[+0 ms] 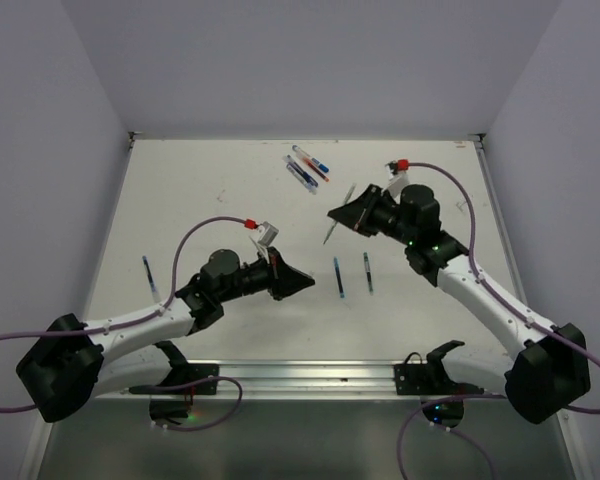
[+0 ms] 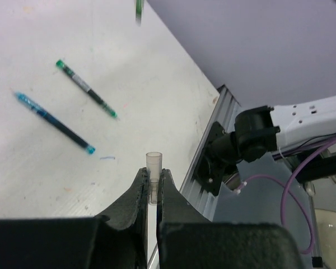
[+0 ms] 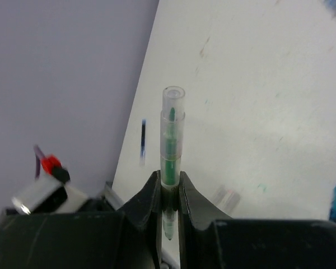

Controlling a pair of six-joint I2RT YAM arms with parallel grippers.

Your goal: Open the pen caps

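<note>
above the table (image 1: 230,200), left gripper (image 2: 153,188) pinches a clear cap (image 2: 153,162) and right gripper (image 3: 169,182) clamps the pen (image 3: 172,129), held well apart, which suggests this cap is already off.

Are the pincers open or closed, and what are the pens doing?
Left pincer: shut on the clear cap.
Clear cap: pinched upright, no pen inside.
Right pincer: shut on the green pen.
Green pen: held in the air.
Middle pens: lying flat.
Side pen: lying flat.
Far pens: bunched together.
</note>
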